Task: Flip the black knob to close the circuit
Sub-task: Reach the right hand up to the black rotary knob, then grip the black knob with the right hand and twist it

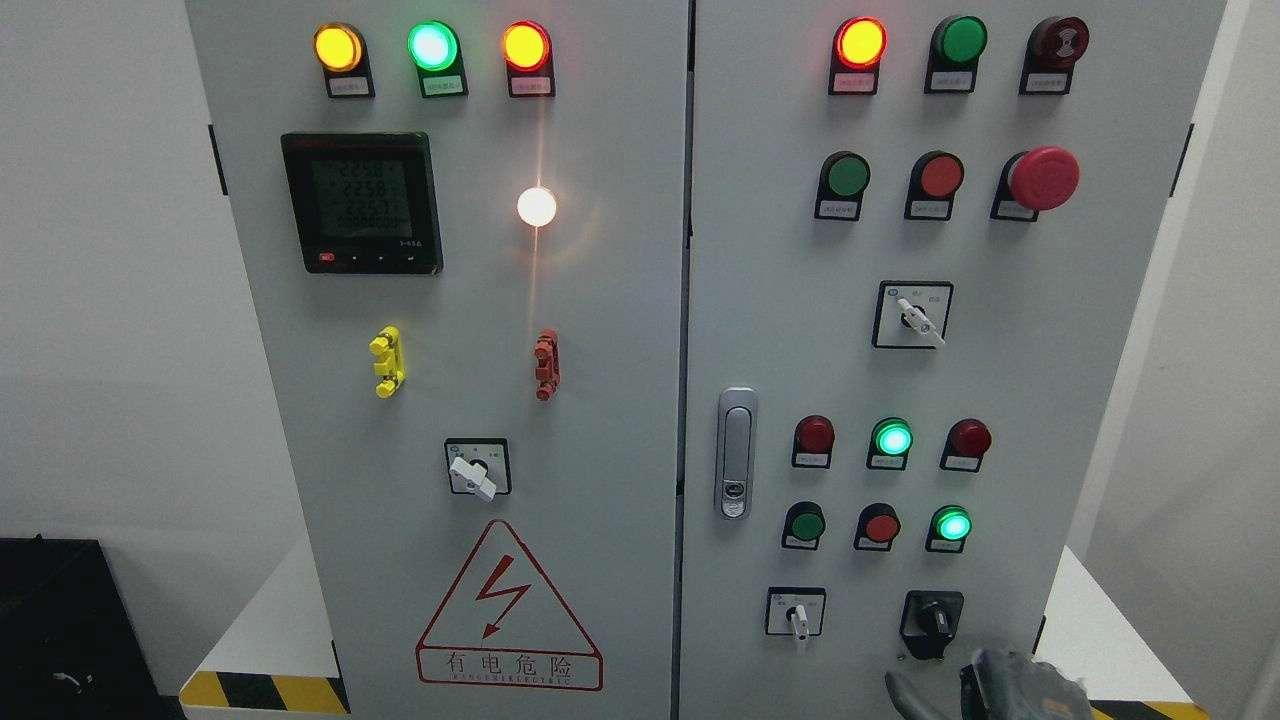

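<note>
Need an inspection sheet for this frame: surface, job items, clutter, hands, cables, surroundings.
Surface: grey two-door cabinet, doors shut, latch handle on right door.
Job's things: black knob at lower right of right door, not yet gripped.
Clutter: nothing seen.
Hands: right hand in a dark glove just below the knob, fingers relaxed, holding nothing; left hand not in view.
Cables: nothing seen.
Surroundings: several indicator lamps lit, meter display on, high-voltage warning triangle, hazard-striped base, white walls.
</note>
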You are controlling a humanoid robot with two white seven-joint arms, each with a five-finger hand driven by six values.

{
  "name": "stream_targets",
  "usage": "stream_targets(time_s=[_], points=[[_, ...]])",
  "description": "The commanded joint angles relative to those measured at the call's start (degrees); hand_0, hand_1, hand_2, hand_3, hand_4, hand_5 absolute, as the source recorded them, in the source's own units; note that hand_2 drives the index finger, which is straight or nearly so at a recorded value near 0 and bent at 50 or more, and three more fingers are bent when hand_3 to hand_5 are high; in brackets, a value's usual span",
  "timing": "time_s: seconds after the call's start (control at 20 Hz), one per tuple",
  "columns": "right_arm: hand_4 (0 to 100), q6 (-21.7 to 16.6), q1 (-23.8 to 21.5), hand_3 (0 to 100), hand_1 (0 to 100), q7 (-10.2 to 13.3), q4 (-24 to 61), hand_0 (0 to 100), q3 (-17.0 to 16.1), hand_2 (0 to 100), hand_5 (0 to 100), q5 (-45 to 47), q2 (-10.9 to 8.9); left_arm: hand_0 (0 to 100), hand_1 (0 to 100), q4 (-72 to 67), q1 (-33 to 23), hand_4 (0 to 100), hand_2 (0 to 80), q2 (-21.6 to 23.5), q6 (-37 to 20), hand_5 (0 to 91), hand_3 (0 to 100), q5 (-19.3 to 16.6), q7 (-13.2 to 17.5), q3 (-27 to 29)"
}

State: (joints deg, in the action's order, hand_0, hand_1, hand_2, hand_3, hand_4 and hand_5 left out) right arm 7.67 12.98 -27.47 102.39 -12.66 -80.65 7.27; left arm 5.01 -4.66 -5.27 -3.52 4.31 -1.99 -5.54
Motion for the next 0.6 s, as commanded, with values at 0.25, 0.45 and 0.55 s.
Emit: stream_targets(time_s=[0.25,0.45,0.55], points=[[99,0.59,2.49,100,0,0.05,-1.22,0,-1.49,95,99,-2.58,0.11,12,56,0.00,0.00,0,0.0,0.00,0.00,0.0,0,0.00,-0.04,0.00],[99,0.86,2.58,100,0,0.22,-1.49,0,-1.40,95,99,-2.67,0.11,12,56,0.00,0.00,0,0.0,0.00,0.00,0.0,0,0.00,-0.04,0.00],[99,0.86,2.58,100,0,0.31,-1.66,0,-1.40,95,99,-2.67,0.20,12,56,0.00,0.00,0,0.0,0.00,0.00,0.0,0,0.00,-0.04,0.00]])
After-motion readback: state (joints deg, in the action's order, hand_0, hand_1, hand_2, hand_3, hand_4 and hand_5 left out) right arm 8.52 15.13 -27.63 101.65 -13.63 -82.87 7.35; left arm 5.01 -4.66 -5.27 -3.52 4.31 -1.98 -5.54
